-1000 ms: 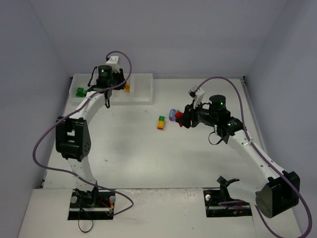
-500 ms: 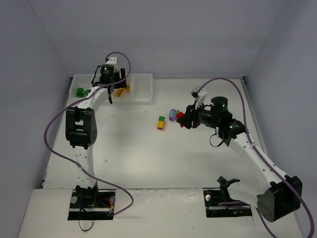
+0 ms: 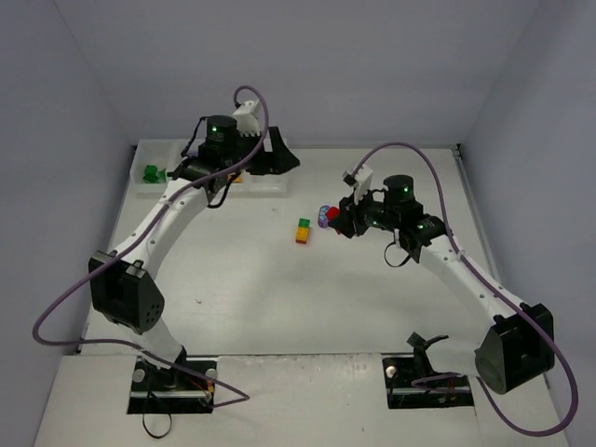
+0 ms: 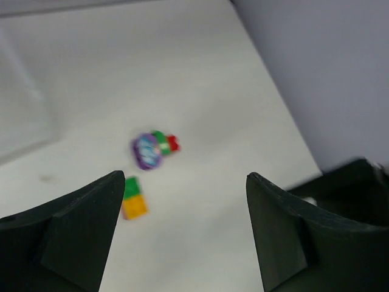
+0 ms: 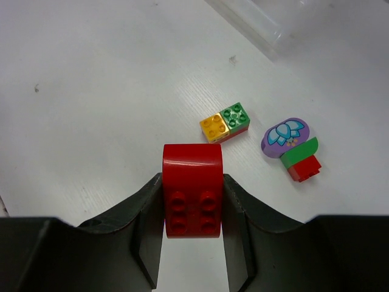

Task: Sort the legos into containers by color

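My right gripper (image 5: 192, 182) is shut on a red lego (image 5: 192, 190) with a rounded top, held well above the table (image 3: 333, 214). Beyond it lie a joined green and orange-yellow lego (image 5: 225, 121) and a purple piece (image 5: 285, 137) stuck to a green and red lego (image 5: 301, 159). My left gripper (image 4: 185, 182) is open and holds nothing. It hangs over the right end of the containers (image 3: 270, 182), pointing at the same loose legos (image 4: 152, 149). A green lego (image 3: 151, 172) lies in the leftmost container.
The long white tray runs along the table's far left edge, and one corner of it (image 5: 273, 24) shows in the right wrist view. Purple-grey walls close in the table on three sides. Purple cables loop above both arms.
My left gripper has opened and swung right, from over the tray's middle to its right end. My right gripper has shifted slightly left, still holding the red lego.
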`<state>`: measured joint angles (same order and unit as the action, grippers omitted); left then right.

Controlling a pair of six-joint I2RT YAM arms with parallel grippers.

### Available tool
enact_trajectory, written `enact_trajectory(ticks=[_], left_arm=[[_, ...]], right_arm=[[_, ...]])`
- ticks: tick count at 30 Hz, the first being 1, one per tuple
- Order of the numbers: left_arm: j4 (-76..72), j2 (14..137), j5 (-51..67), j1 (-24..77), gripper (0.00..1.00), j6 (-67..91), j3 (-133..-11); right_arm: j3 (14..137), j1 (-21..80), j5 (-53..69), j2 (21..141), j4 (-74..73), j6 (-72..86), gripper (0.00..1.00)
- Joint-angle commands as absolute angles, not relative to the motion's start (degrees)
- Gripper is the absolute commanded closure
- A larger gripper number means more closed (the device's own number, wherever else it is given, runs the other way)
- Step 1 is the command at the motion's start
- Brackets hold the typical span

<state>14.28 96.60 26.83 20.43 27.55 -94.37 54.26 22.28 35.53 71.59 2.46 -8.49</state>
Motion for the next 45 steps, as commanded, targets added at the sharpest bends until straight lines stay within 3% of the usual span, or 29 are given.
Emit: enact_trajectory(ticks=[1, 8, 18, 24, 32, 33, 36, 38, 41, 45], left_arm=[[12.66, 93.09, 36.73, 25.90, 0.26, 35.59, -90.63], [15.54, 93.16, 39.38, 32.51, 0.27, 33.93, -89.65], [20.91, 95.62, 39.46, 34.71, 0.49, 29.36, -92.81], [21.62, 97.47, 40.08, 35.42, 0.55, 29.44, -93.78], [22.06, 98.53, 40.70, 35.42, 0.95, 28.66, -94.57], [22.23, 98.26, 40.26, 35.42, 1.00, 28.30, -94.57], [22.50, 97.74, 38.32, 34.19, 1.00, 27.16, -94.57], [22.33, 97.82, 37.01, 32.10, 1.00, 26.11, -94.74], [21.71, 98.43, 32.90, 28.15, 1.00, 23.83, -95.10], [18.38, 100.45, 22.61, 23.91, 1.00, 19.52, -96.94]], right_arm=[[58.09, 23.29, 35.59, 71.54, 7.12, -13.79, 0.95], [57.83, 25.31, 36.82, 71.02, 7.91, -16.70, 0.93], [57.13, 26.81, 37.27, 69.87, 8.61, -16.70, 0.92], [56.69, 27.77, 37.27, 69.70, 9.32, -16.44, 0.92], [56.43, 28.74, 35.43, 69.96, 9.67, -16.26, 0.87], [56.34, 28.74, 35.16, 69.87, 9.58, -16.09, 0.74], [55.81, 28.83, 32.79, 69.17, 9.58, -15.56, 0.49], [55.20, 28.65, 31.21, 68.56, 9.41, -14.68, 0.37], [54.23, 27.87, 27.43, 66.80, 9.32, -12.31, 0.32], [51.69, 26.81, 20.33, 63.73, 9.05, -6.08, 0.07]])
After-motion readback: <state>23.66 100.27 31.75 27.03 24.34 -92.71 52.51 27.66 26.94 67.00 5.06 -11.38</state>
